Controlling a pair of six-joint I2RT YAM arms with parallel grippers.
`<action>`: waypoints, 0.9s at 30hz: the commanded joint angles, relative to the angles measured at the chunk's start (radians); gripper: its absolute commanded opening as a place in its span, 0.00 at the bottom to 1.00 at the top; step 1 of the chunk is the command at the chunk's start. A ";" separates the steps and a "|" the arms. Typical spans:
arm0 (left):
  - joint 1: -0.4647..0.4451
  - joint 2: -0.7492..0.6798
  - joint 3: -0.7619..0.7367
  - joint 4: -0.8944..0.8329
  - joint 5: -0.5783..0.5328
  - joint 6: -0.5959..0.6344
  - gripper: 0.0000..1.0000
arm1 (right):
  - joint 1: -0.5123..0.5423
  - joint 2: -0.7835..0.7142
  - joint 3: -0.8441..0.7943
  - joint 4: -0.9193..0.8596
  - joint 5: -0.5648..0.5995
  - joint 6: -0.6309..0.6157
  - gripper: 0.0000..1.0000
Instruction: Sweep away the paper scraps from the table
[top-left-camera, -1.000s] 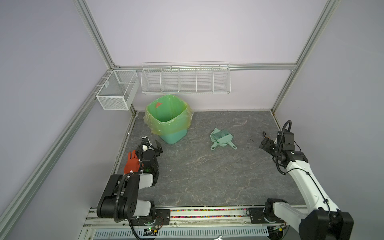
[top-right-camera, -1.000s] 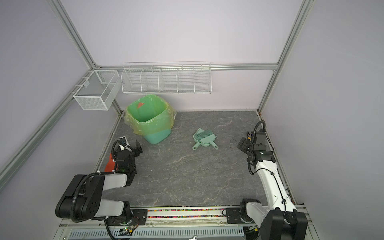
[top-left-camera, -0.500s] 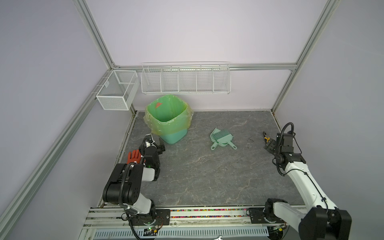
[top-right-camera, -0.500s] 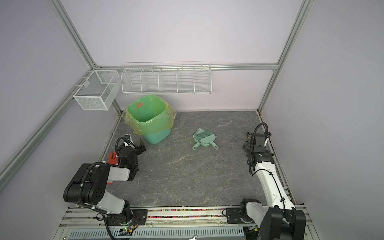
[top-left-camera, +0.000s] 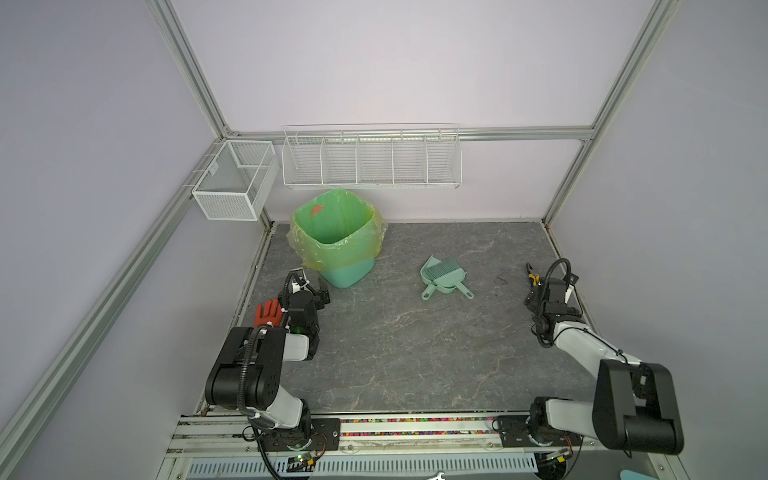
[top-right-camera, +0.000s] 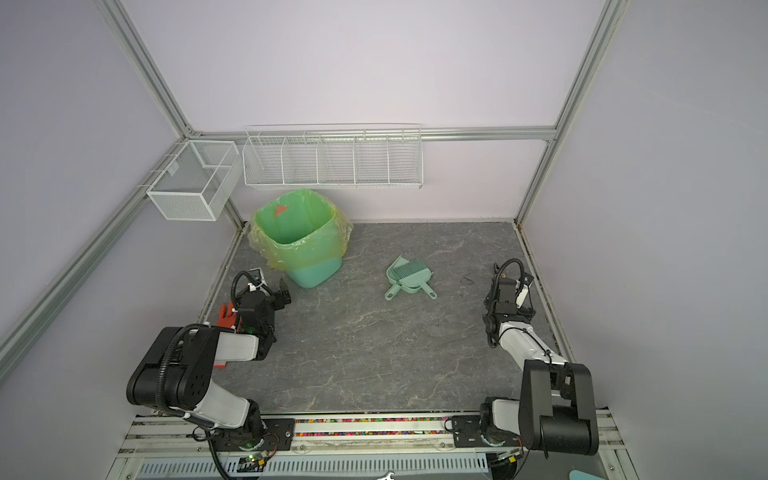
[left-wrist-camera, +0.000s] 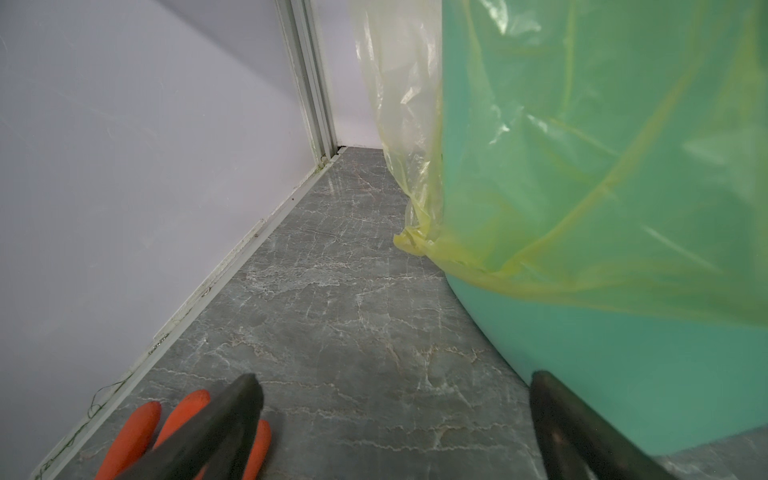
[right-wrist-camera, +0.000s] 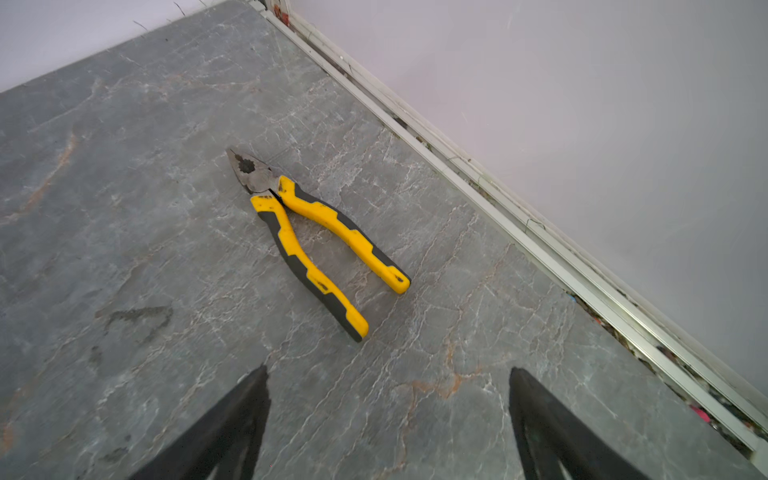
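Table, top views: dark marbled table (top-left-camera: 395, 353) is lying bare in both top views. No paper scraps are showing on it, so where they are cannot be told.
Bin, top views: green-lined bin (top-left-camera: 347, 276) is standing at the back left and serving as the landmark.
Dustpan, top views: dustpan (top-left-camera: 442, 286) with the brush (top-left-camera: 444, 269) nested in it is lying well right of the bin. Its long axis is running from the bin's depth toward the arm bases, mouth facing away from the bases and both handles trailing toward them.
Left gripper, top views: left gripper (top-left-camera: 311, 289) is hovering just beside the bin's base, spread and empty. An orange glove (top-left-camera: 268, 318) is lying near the bin's front left.
Right gripper, top views: right gripper (top-left-camera: 536, 291) is hanging far right of the bin, beyond the dustpan, spread and empty.
Nearer arm: the right one is looking somewhat closer to the dustpan handles.
Left wrist view: fingers (left-wrist-camera: 245, 399) are standing wide apart with nothing between them, and the bin wall is almost touching one.
Right wrist view: jaws are gaping over bare table. Yellow pliers (right-wrist-camera: 307, 232) are lying ahead, nose pointing away.
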 joint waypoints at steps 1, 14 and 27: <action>0.006 0.000 0.019 -0.002 0.009 -0.003 0.99 | -0.010 -0.029 -0.052 0.267 0.020 -0.075 0.90; 0.006 -0.001 0.020 -0.002 0.009 -0.004 0.99 | 0.053 0.045 -0.132 0.501 -0.157 -0.266 0.89; 0.006 0.000 0.020 -0.002 0.010 -0.004 0.99 | 0.059 0.200 -0.195 0.799 -0.422 -0.401 0.88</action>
